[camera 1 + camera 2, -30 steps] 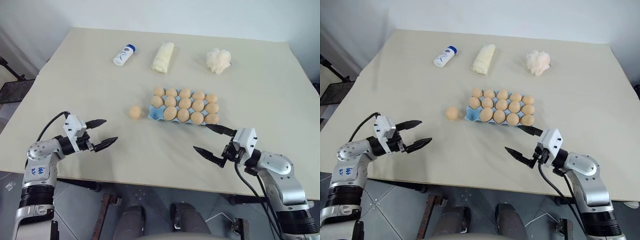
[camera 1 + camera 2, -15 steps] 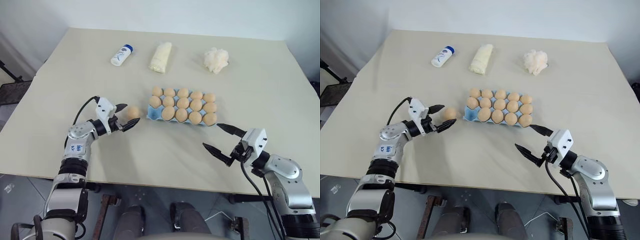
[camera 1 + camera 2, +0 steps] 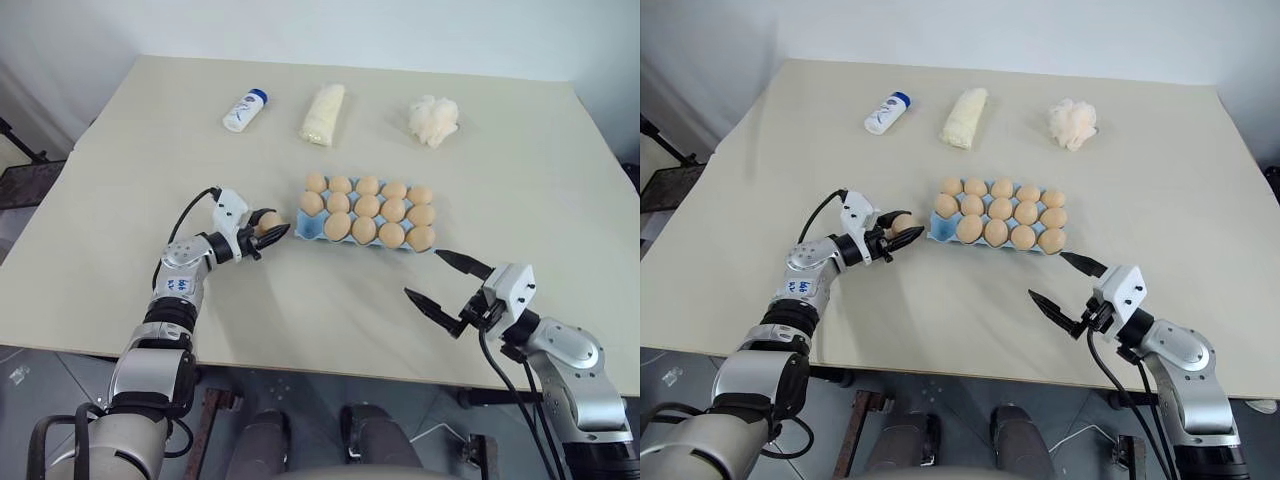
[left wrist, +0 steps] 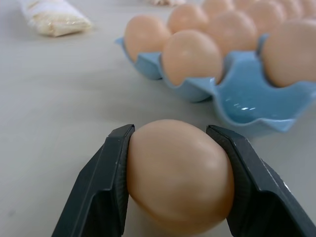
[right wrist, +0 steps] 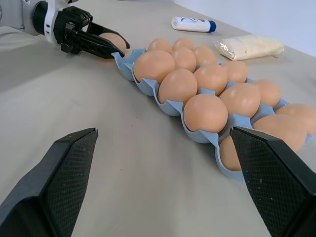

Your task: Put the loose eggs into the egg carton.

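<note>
Along the far edge of the table (image 3: pixel 120 200), a white bottle with a blue cap (image 3: pixel 245 109), a pale yellow cloth roll (image 3: pixel 325 113) and a fluffy white lump (image 3: pixel 434 119) are being left lying well apart from each other, none of them anywhere near the action. Nothing is being seen between the held egg and the carton, just a bit of bare tabletop.

The egg carton (image 3: pixel 312 228) is sitting mid-table with its long side running left to right, and its three rows are being filled almost completely by tan eggs; one empty blue cup (image 4: pixel 252 101) at the near left corner is being shown in the left wrist view.

The last loose egg (image 4: pixel 180 174) is being pinched just beside the carton's left end, right down at the tabletop. Which way its long axis is pointing can't really be told from these shots.

The left gripper (image 3: pixel 268 231) is being held level, pointing toward the carton, with its fingers (image 4: pixel 101 185) pressed against both sides of that egg. The right gripper (image 3: pixel 446 284) is being kept near the carton's right front corner, fingers spread wide and nothing being touched.
</note>
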Robot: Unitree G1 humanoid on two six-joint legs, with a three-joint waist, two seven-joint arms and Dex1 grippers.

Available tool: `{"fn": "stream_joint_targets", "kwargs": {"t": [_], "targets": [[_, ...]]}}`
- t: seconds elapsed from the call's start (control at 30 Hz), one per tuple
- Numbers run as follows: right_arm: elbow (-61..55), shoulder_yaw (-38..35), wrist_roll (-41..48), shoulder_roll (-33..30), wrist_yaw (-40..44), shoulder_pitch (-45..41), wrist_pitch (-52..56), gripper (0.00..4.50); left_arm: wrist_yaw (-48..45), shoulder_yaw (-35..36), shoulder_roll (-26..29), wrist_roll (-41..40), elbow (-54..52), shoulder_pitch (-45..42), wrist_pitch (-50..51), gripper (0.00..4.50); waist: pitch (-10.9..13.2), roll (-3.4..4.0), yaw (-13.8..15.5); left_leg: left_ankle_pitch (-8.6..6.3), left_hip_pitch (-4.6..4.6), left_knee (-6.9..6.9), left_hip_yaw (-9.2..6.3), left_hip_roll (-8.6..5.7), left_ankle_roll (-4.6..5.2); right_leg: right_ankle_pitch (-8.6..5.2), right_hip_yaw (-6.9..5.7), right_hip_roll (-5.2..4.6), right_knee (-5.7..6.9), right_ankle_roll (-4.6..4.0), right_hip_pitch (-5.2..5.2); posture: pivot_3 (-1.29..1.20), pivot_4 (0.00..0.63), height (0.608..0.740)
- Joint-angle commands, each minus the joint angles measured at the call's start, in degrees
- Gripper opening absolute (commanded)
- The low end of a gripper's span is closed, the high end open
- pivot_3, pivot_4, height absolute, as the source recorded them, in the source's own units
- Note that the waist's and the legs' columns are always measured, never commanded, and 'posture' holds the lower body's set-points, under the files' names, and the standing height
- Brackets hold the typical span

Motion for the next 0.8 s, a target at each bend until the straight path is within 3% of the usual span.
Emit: {"fn": "stream_joint_targets", "kwargs": {"t": [0.03, 0.2, 0.37, 0.63, 0.8], "targets": [[-2.1, -1.0, 0.3, 0.1, -0.5, 0.3, -0.6, 4.5, -3.4, 1.1, -0.5, -3.1, -6.3, -0.3, 0.0, 2.03, 0.0, 0.0, 0.0, 0.0, -0.01, 0.02, 0.0, 0.0, 0.0, 0.0, 0.0, -0.01, 0.0, 0.0, 0.0, 0.0, 0.15, 0.74], [-2.3, -0.3, 0.0, 0.3, -1.1, 0.0, -0.4, 4.5, -3.9, -0.9, -3.8, -2.7, -8.7, -1.9, 1.7, 2.03, 0.0, 0.0, 0.2, 0.0, -0.01, 0.07, 0.0, 0.0, 0.0, 0.0, 0.0, 0.0, 0.02, 0.0, 0.01, 0.0, 0.15, 0.74], [-3.0, -0.3, -0.1, 0.5, -1.5, -0.4, -0.1, 4.5, -2.3, -1.7, -6.1, -1.3, -4.6, -4.3, 2.3, 2.03, 0.0, -0.01, 0.2, 0.0, -0.03, 0.09, 0.0, -0.01, 0.0, 0.0, 0.01, 0.01, 0.03, 0.0, 0.01, 0.0, 0.15, 0.74], [-4.3, 0.0, 0.0, 0.4, -2.4, -0.3, 0.8, 4.5, -3.8, -2.0, -5.0, -1.0, -5.5, -3.6, 1.0, 4.44, 0.0, -0.01, -0.1, 0.0, -0.02, 0.09, 0.0, -0.01, 0.0, 0.0, 0.02, 0.04, 0.05, 0.0, 0.0, 0.0, 0.15, 0.74], [-4.4, -0.5, 0.0, -0.3, -2.0, 0.0, 1.1, 4.5, -9.0, -0.8, 2.9, -3.0, -16.3, 3.7, 3.4, 4.47, 0.0, -0.01, -0.3, 0.01, 0.0, 0.06, 0.0, 0.01, -0.02, 0.0, 0.04, 0.03, 0.06, 0.0, 0.0, 0.0, 0.15, 0.74]]}}
